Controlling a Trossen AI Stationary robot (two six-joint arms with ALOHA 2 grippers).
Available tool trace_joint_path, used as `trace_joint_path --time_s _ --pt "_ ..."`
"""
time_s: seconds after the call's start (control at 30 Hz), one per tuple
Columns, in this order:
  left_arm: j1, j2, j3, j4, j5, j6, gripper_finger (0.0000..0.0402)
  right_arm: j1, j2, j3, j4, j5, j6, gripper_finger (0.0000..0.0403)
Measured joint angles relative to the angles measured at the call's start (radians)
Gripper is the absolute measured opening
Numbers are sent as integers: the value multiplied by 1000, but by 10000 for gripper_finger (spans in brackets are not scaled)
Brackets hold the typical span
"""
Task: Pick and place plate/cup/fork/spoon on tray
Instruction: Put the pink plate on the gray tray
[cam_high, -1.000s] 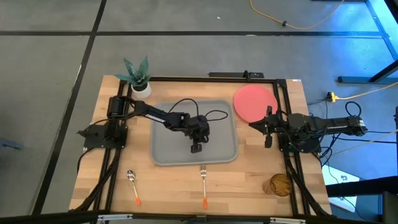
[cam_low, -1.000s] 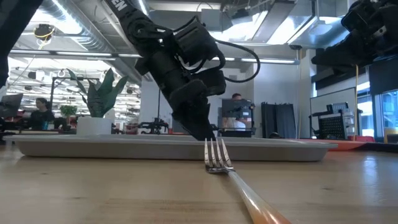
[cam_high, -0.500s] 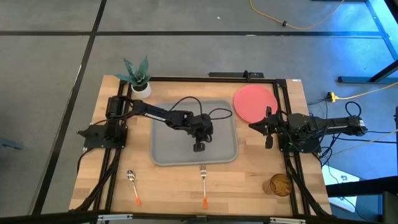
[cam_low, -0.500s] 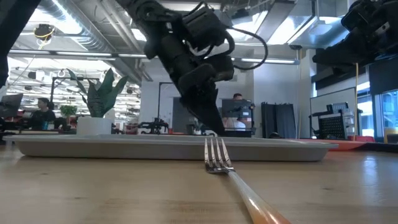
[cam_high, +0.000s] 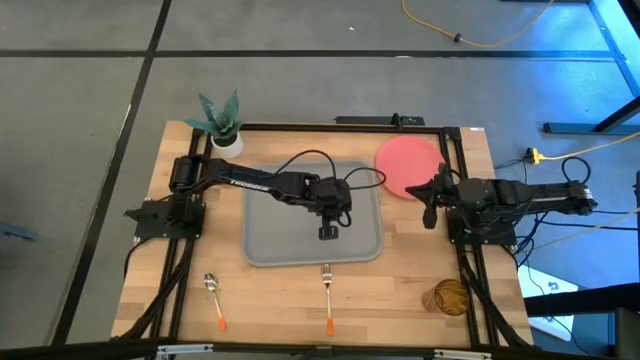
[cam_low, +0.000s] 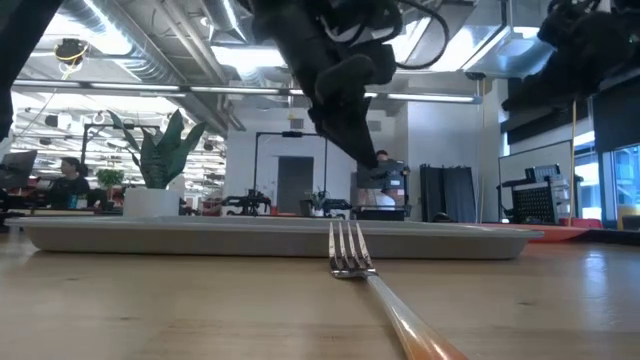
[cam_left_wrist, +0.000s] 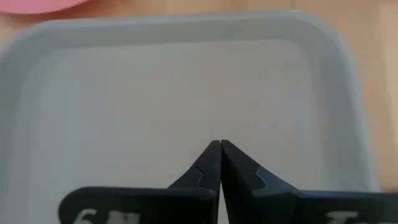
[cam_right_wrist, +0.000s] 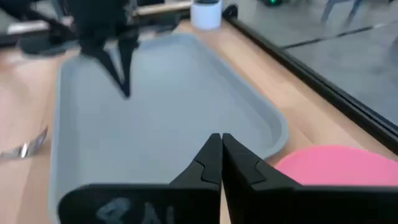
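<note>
Left tool (cam_high: 328, 232) risen, shifted right over tray (cam_high: 270, 240), pressed together, empty; fork (cam_high: 326, 296) beyond tray edge.

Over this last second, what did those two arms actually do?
The left tool, shut and empty, rose off the tray and slid towards the plate side. The right arm swung, bringing its shut tool nearer the plate's edge. Nothing was grabbed or dropped. Plate, fork, spoon and cup stayed put.

No text, label, brand or number can be read whole anywhere in these views.
</note>
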Motion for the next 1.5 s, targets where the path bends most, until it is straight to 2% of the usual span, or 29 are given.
trace_joint_path --time_s 0.1,0.2,0.4,0.53,0.63,0.8,0.93,1.2,1.37,1.5 --pt "0 0 32 -71 -47 -22 0 0 90 64 -45 -16 21 2" --pt "0 0 82 -121 -53 -24 0 0 180 139 -87 -51 37 2" --pt "0 -2 146 -227 -53 -24 0 0 353 317 -310 -54 199 2" --pt "1 -64 146 -302 -54 -41 0 0 433 421 -457 -59 246 5" --pt "-11 -129 123 -354 -79 -53 0 1 467 477 -537 -101 262 6" --pt "-56 -276 44 -355 -174 -101 0 17 493 490 -637 -189 263 7" --pt "-91 -395 -40 -368 -232 -163 0 27 522 490 -674 -227 349 8" --pt "-182 -584 -166 -370 -234 -272 0 8 558 489 -656 -260 496 12" --pt "-240 -642 -202 -395 -233 -288 0 -21 577 498 -657 -303 499 33" --pt "-280 -663 -218 -395 -233 -291 0 -44 597 498 -648 -266 495 59"
